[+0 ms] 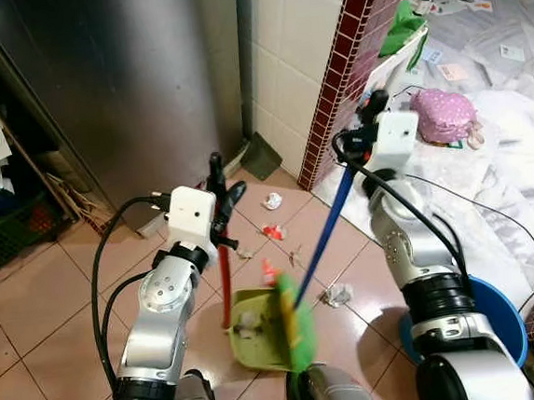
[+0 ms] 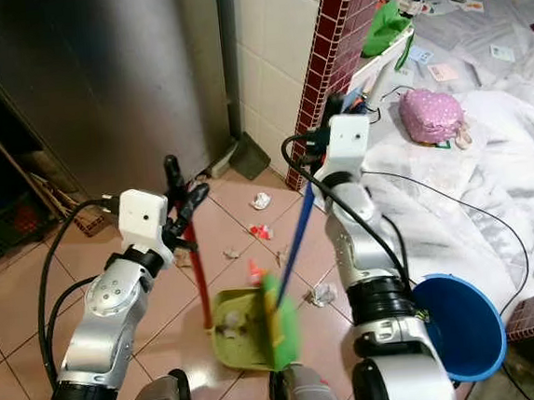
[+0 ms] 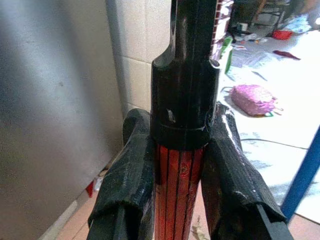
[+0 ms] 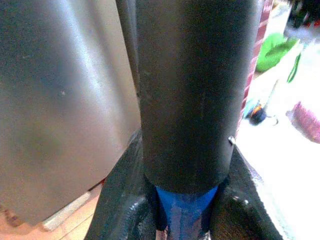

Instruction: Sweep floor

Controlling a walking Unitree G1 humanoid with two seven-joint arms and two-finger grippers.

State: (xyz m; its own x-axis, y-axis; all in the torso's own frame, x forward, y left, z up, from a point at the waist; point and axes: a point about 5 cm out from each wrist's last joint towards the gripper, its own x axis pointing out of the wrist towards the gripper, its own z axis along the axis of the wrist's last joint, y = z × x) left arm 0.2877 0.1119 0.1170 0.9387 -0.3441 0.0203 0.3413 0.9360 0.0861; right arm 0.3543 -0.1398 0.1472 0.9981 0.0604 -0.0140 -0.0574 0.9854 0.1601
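The left hand (image 1: 218,190) is clamped on the red handle (image 1: 226,288) of a green dustpan (image 1: 256,339), its two black fingers (image 3: 131,185) pressed against either side of the ribbed red shaft just under the black cap; the handle drops straight down from that hand to the pan, which rests on the tiled floor (image 1: 34,314) below and a little to the right of it, with a few pale scraps lying inside. The right hand (image 1: 348,143) grips the black top end of a blue broom handle (image 1: 324,232), fingers (image 4: 120,200) closed around the shaft where black sleeve meets blue, and the handle slants down and leftward from that hand to the green broom head (image 1: 295,324), which sits touching the right edge of the dustpan. Between the two hands, on the tiles ahead of the pan, lie bits of litter: a crumpled white paper ball (image 1: 272,200), a red-and-white scrap (image 1: 272,230), and another white wad (image 1: 337,294) just right of the broom shaft. Beyond the left hand stands a stainless steel cabinet (image 1: 126,81), and beyond the right hand a white-tiled wall edged in dark red tiles (image 1: 336,82). Right of the right hand, a pink spotted bag (image 1: 443,115) lies on white sheeting (image 1: 508,170), and a blue bucket (image 1: 502,315) sits beside the right arm's base.
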